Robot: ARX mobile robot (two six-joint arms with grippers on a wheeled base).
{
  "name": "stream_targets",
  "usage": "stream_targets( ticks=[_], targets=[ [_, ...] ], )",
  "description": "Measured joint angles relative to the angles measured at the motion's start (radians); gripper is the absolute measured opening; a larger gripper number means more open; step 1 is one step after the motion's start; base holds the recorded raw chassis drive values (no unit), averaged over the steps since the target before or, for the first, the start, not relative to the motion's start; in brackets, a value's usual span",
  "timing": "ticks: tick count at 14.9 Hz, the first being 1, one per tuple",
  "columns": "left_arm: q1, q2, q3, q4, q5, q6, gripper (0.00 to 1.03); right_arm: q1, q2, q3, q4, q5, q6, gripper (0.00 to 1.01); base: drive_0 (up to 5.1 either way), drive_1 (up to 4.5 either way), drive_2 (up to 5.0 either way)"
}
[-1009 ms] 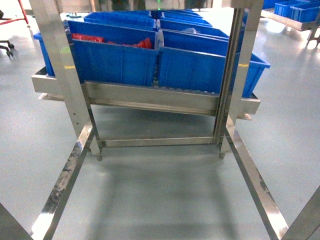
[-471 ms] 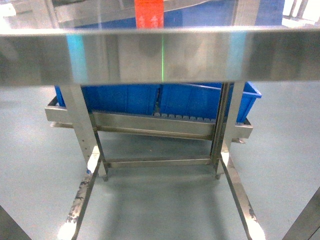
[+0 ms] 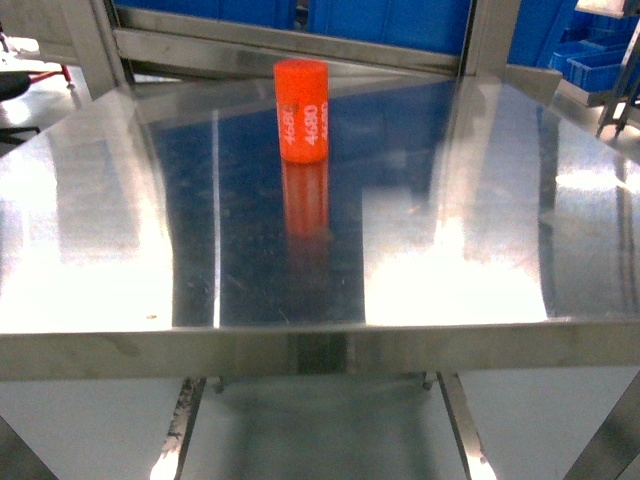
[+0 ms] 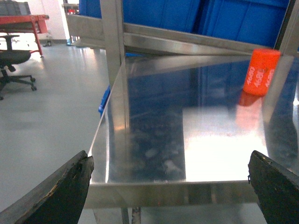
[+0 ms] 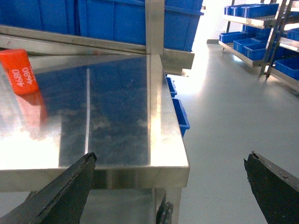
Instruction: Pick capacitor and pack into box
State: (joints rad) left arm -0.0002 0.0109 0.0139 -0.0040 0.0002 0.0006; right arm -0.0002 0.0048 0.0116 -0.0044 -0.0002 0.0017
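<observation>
An orange cylindrical capacitor (image 3: pixel 302 110) with white "4680" print stands upright at the far middle of a shiny steel table (image 3: pixel 450 250). It also shows as the capacitor (image 4: pixel 260 72) at the upper right of the left wrist view and as the capacitor (image 5: pixel 18 71) at the upper left of the right wrist view. My left gripper (image 4: pixel 168 179) hangs open before the table's near edge, left of the capacitor. My right gripper (image 5: pixel 170 179) is open at the table's near right corner. Both are empty and far from it. The box is out of view.
Big blue bins (image 3: pixel 400 20) sit on a steel rack (image 3: pixel 290 45) behind the table. More blue bins on shelving (image 5: pixel 252 32) stand at the right. An office chair (image 4: pixel 14 65) and a red frame (image 4: pixel 23 21) are at the far left on the grey floor.
The head view has risen from the low rack of blue bins, past the table's edge, to the tabletop, where the orange capacitor now shows.
</observation>
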Motion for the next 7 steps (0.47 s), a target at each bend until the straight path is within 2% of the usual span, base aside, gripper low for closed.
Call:
stream_targets(
  ticks=[7],
  targets=[
    [0.0, 0.0, 0.0, 0.003, -0.001, 0.0, 0.98, 0.0, 0.0, 0.0, 0.005, 0.0, 0.001, 0.98, 0.0, 0.0, 0.0]
  ],
)
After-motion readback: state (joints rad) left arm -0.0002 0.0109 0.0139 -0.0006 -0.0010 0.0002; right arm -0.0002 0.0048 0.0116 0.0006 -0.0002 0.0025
